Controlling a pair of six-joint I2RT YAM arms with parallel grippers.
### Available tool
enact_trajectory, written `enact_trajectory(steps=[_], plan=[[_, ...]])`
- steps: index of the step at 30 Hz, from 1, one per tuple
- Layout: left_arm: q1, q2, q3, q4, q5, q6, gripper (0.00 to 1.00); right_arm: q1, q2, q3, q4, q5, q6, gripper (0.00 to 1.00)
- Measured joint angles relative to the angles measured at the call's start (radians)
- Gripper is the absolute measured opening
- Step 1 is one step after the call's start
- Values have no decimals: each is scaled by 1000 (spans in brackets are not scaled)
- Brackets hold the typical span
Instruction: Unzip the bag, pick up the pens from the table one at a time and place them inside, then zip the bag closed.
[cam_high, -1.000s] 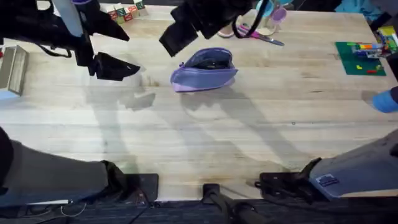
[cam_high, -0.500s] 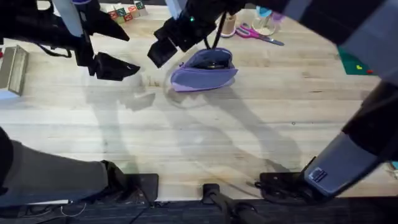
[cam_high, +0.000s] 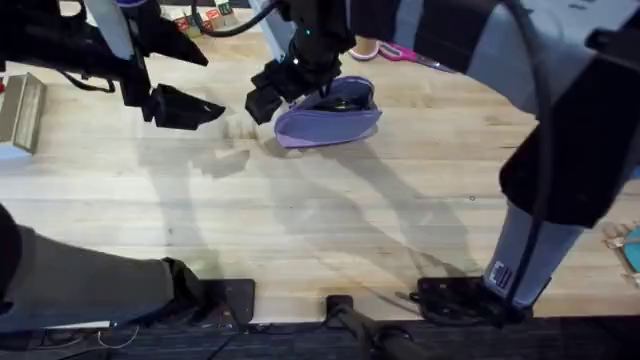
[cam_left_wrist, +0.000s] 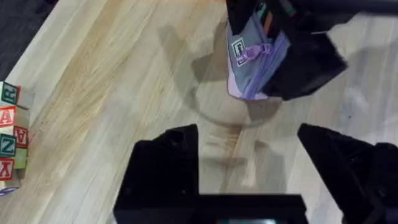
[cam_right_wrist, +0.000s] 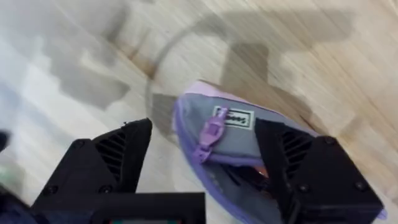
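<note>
- Your right gripper (cam_right_wrist: 205, 155) was spread wide at the bag's end, one finger either side of the zipper pull (cam_right_wrist: 210, 134), pinching nothing.
- In the overhead view that gripper (cam_high: 290, 92) hung at the upper middle of the frame, at the left tip of the bag (cam_high: 330, 115).
- The bag lay on the table (cam_high: 330, 220), mouth gaping, with an orange pen (cam_left_wrist: 267, 22) and a green pen (cam_left_wrist: 259, 10) inside.
- It looked soft and light, so it would likely slide or buckle when tugged; the small pull tab seemed the place to pinch.
- Your left gripper (cam_high: 185, 107) hovered open at the upper left, well apart from the bag, free to pin the fabric.
</note>
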Motion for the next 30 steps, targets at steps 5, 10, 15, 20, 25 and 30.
enact_trajectory(steps=[5,10,15,20,25,30], plan=[[0,0,0,0,0,0,993,0,9,0,-13,42,60,996],[0,0,0,0,0,0,992,0,9,0,-15,59,85,802],[0,0,0,0,0,0,994,4,9,0,-15,58,98,589],[0,0,0,0,0,0,993,20,9,0,-15,59,99,441],[0,0,0,0,0,0,993,32,9,0,-15,57,102,151],[0,0,0,0,0,0,993,31,9,0,-15,63,105,30]])
